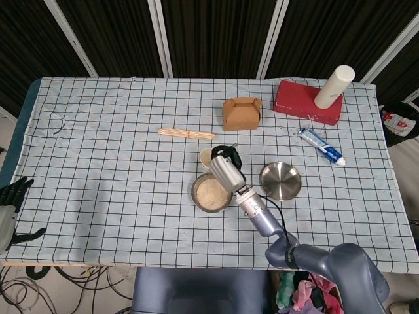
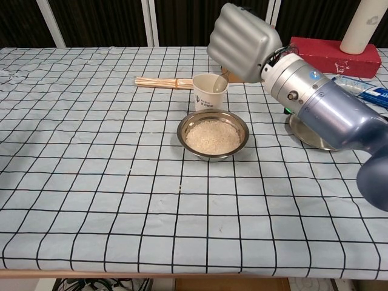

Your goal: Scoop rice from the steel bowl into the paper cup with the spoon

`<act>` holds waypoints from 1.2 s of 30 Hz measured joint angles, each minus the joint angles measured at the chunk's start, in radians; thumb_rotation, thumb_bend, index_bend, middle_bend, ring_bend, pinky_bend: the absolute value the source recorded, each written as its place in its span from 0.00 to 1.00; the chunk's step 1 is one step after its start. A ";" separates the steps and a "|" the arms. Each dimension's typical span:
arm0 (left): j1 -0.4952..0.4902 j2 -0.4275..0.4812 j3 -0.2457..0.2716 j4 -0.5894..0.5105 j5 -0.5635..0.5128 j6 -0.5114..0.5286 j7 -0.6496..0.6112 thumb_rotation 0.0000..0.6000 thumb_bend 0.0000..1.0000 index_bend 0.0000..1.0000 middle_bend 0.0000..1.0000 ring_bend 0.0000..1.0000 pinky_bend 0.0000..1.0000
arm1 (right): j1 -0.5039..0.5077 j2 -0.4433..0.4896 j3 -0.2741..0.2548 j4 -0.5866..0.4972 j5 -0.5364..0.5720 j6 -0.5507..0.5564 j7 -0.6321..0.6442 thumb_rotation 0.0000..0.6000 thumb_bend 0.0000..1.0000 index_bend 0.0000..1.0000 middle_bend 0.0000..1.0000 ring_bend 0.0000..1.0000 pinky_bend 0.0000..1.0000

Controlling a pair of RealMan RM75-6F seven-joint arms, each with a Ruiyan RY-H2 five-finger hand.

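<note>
A steel bowl of rice [image 1: 211,193] [image 2: 212,135] sits mid-table, and a white paper cup [image 1: 205,157] [image 2: 210,91] stands just behind it. My right hand [image 1: 224,171] [image 2: 242,43] hovers fisted above the cup's right rim and the bowl's far edge. It grips the spoon, whose bowl shows in the cup's mouth in the chest view. The cup's inside looks pale, and its fill level is unclear. My left hand [image 1: 10,208] hangs off the table's left front corner with fingers apart, holding nothing.
An empty steel bowl [image 1: 280,181] [image 2: 310,134] lies right of the rice bowl. Wooden sticks [image 1: 186,133] [image 2: 155,82] lie behind the cup on its left. Further back are a brown box [image 1: 241,112], a red block [image 1: 308,101] with a white cylinder [image 1: 334,86], and a tube [image 1: 322,146].
</note>
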 measured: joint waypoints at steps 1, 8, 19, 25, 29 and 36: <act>0.000 0.000 0.000 0.000 -0.001 0.000 -0.002 1.00 0.02 0.00 0.00 0.00 0.00 | 0.000 -0.002 0.003 0.000 0.001 -0.002 -0.003 1.00 0.42 0.63 1.00 1.00 1.00; -0.002 0.003 0.000 0.001 0.000 -0.006 -0.007 1.00 0.02 0.00 0.00 0.00 0.00 | 0.001 -0.008 0.042 -0.005 0.009 0.009 -0.015 1.00 0.42 0.63 1.00 1.00 1.00; 0.001 0.003 0.000 0.004 0.007 0.005 -0.008 1.00 0.02 0.00 0.00 0.00 0.00 | -0.060 0.004 0.152 -0.160 0.093 0.105 0.050 1.00 0.42 0.63 1.00 1.00 1.00; 0.005 -0.002 0.001 0.011 0.015 0.016 -0.006 1.00 0.02 0.00 0.00 0.00 0.00 | -0.194 0.085 0.137 -0.327 0.137 0.172 0.116 1.00 0.42 0.63 1.00 1.00 1.00; 0.007 -0.008 0.005 0.014 0.023 0.022 0.007 1.00 0.02 0.00 0.00 0.00 0.00 | -0.292 0.143 0.087 -0.394 0.160 0.208 0.176 1.00 0.42 0.63 1.00 1.00 1.00; 0.013 -0.018 0.009 0.018 0.029 0.033 0.024 1.00 0.02 0.00 0.00 0.00 0.00 | -0.395 0.156 0.018 -0.393 0.197 0.233 0.277 1.00 0.42 0.63 1.00 1.00 1.00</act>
